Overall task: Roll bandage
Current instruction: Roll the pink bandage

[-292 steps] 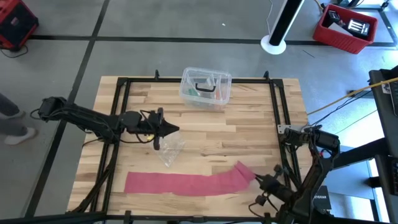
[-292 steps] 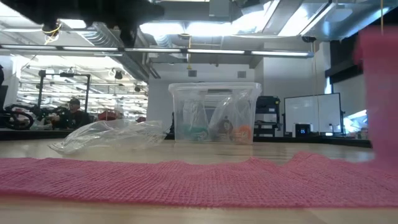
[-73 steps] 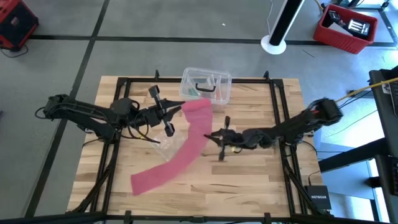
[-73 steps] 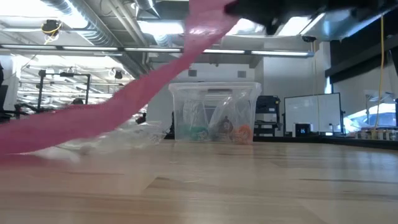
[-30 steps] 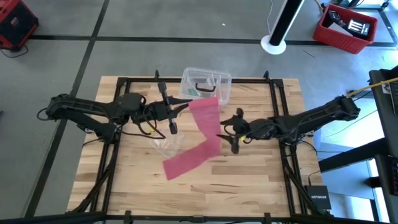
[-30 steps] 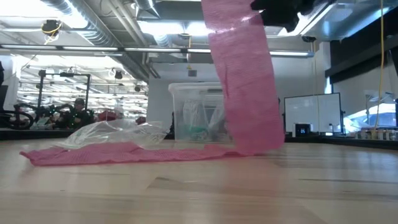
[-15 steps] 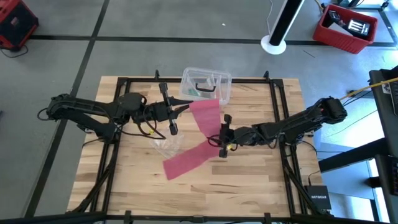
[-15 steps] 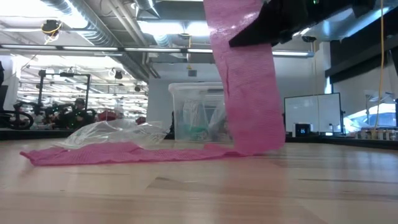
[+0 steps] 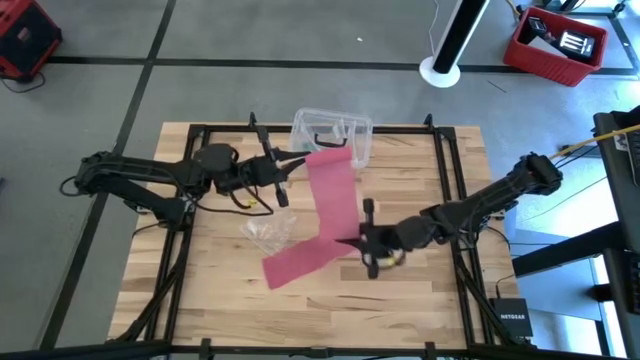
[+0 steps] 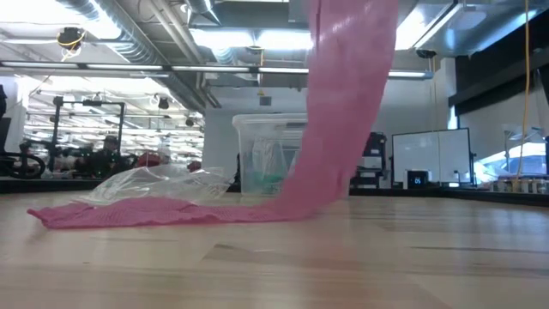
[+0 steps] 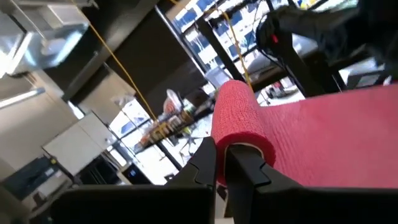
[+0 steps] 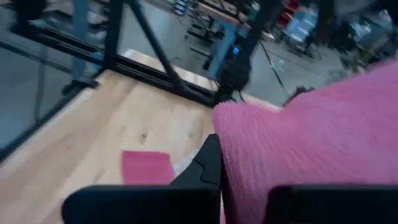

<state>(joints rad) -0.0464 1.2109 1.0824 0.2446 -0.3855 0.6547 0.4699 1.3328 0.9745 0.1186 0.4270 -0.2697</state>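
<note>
Looking straight down, the left gripper is clamped on the rolled end of the bandage right by the clear plastic box, and the right gripper is pinched shut on the strip lower down, tail end flat on the counter beside a crumpled wrapper. Low view: pink band drapes down from overhead onto the wood. Left wrist view shows the roll squeezed between closed fingers. Right wrist view: fabric bunched over that gripper.
</note>
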